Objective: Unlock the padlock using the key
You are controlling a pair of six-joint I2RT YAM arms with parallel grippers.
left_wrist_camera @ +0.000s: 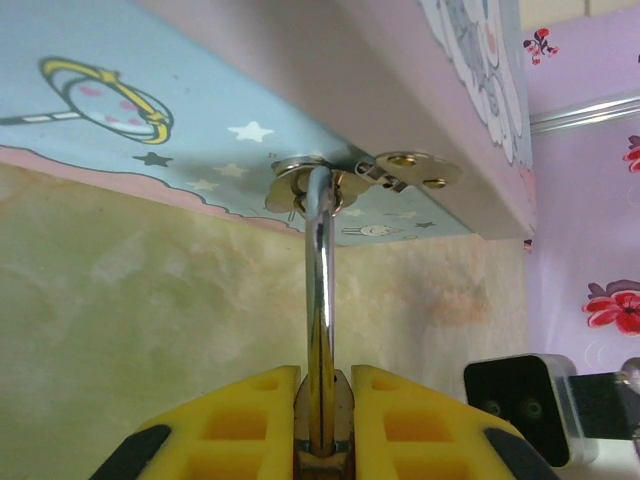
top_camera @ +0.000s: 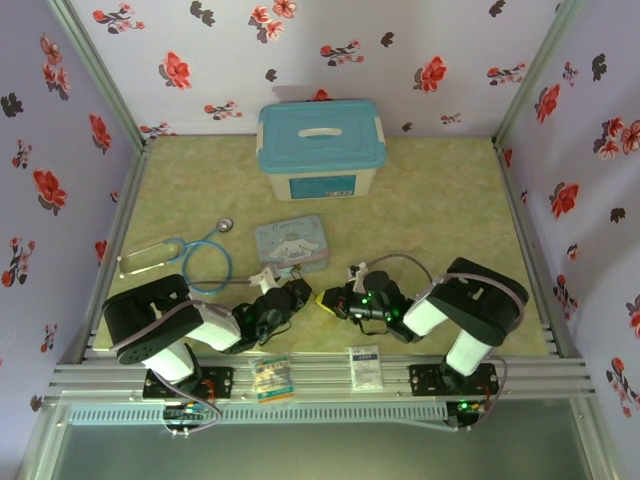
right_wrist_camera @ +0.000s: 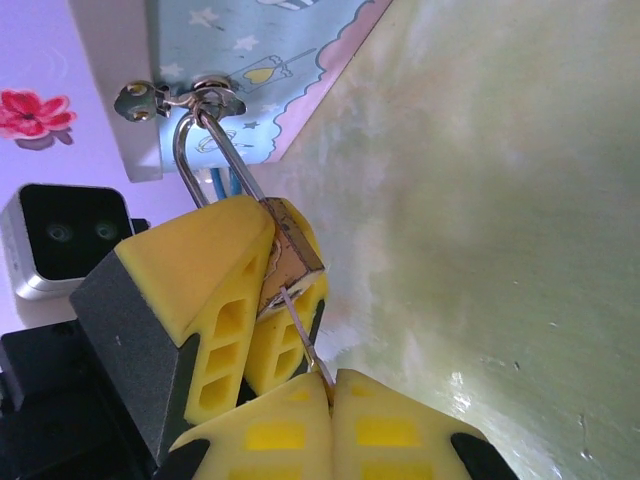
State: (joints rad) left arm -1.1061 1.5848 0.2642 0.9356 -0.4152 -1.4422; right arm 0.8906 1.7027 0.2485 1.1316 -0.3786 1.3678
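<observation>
The brass padlock hangs by its silvery shackle from the hasp of the pale-blue cartoon tin. My left gripper is shut on the padlock body, one yellow finger on each side. The thin key runs from the padlock's underside down into my right gripper, which is shut on it. In the top view the left gripper and right gripper meet tip to tip just in front of the tin; padlock and key are too small to make out there.
A white storage box with a blue lid stands behind the tin. A blue stethoscope lies to the left. Two small packets rest on the front rail. Floral walls close in three sides of the green mat.
</observation>
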